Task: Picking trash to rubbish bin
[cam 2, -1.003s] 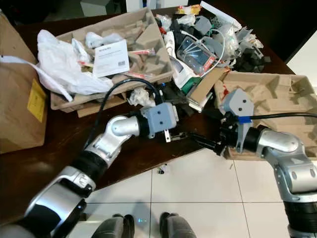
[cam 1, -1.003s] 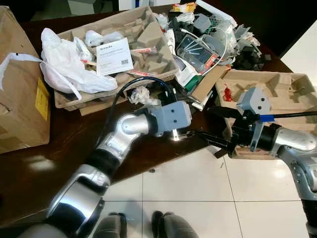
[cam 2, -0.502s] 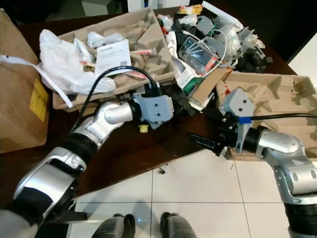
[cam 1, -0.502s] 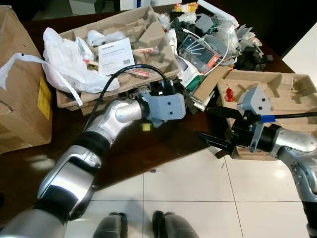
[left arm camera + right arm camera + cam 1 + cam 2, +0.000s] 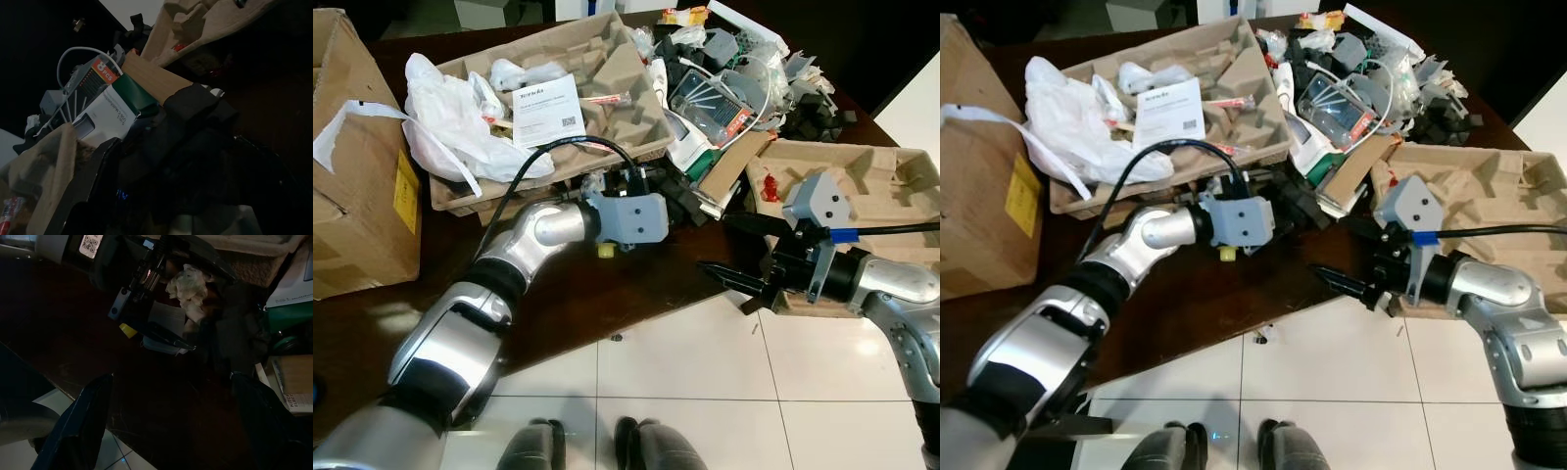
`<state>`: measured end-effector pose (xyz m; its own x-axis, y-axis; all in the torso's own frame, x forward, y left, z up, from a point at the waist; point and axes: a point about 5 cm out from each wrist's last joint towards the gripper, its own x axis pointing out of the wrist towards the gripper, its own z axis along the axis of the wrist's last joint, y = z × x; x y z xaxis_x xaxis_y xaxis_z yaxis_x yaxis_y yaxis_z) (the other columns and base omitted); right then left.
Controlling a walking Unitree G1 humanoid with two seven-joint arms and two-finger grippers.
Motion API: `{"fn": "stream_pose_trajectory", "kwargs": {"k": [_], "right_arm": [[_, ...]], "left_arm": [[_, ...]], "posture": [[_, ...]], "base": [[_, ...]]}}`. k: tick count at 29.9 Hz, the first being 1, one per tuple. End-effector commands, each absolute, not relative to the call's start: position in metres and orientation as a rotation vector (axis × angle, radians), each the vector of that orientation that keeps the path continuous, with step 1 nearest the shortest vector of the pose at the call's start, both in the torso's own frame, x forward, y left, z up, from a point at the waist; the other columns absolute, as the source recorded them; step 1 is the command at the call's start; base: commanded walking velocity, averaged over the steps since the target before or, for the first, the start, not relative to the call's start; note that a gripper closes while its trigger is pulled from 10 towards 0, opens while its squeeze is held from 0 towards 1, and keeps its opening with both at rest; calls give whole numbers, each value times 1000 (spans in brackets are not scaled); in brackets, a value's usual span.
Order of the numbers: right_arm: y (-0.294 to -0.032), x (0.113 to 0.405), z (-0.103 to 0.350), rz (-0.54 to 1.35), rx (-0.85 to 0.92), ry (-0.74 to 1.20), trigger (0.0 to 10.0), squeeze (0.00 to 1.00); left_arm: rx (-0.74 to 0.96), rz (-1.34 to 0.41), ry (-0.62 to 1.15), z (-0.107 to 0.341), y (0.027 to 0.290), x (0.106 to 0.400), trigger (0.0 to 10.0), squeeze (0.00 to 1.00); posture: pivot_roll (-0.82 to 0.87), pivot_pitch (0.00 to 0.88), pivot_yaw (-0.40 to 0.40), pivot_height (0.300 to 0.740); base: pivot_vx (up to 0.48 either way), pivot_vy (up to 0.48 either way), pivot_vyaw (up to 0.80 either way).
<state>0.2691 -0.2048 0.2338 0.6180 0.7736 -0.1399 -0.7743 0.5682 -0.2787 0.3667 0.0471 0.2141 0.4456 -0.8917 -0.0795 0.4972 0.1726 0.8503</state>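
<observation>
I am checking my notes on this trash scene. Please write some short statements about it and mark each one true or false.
1. The right pincer is open, above the table's edge. True.
2. The white plastic bag lies on the floor. False: it rests on a cardboard tray on the table.
3. The left pincer is at the trash pile, near a crumpled paper. True.
4. The brown cardboard box stands on the robot's right. False: on its left.

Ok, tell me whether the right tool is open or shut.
Open. The right tool hangs over the table edge with its two black fingers spread wide, nothing between them.
</observation>
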Motion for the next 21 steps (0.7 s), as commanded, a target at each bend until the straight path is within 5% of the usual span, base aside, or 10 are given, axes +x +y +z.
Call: {"fn": "stream_pose_trajectory", "kwargs": {"k": [1, 9, 10, 11, 12, 13, 21], "right_arm": [[-205, 263, 237, 917, -337, -2, 10000, 0], [-205, 261, 239, 911, -339, -5, 10000, 0], [-207, 261, 240, 907, -343, -5, 10000, 0], [-207, 261, 240, 907, -343, -5, 10000, 0], [-207, 261, 240, 904, -345, -5, 10000, 0], [-207, 261, 241, 902, -346, -5, 10000, 0], [-207, 260, 245, 896, -351, -17, 10000, 0]], "left_arm": [[981, -1089, -522, 214, 37, 363, 10000, 0], [1006, -1113, -517, 213, 34, 364, 10000, 0], [1001, -1124, -507, 212, 33, 364, 7333, 0], [1001, -1124, -507, 212, 33, 364, 7333, 0], [995, -1125, -502, 212, 33, 364, 1765, 0], [992, -1126, -494, 212, 34, 365, 0, 0], [1003, -1142, -473, 207, 33, 364, 0, 0]], "posture": [[-86, 307, -53, 740], [-104, 311, -56, 740], [-111, 309, -57, 740], [-111, 309, -57, 740], [-111, 309, -57, 740], [-111, 309, -57, 740], [-116, 306, -57, 740]], "base": [[0, 0, 0], [0, 0, 0], [0, 0, 0], [0, 0, 0], [0, 0, 0], [0, 0, 0], [0, 0, 0]]}}
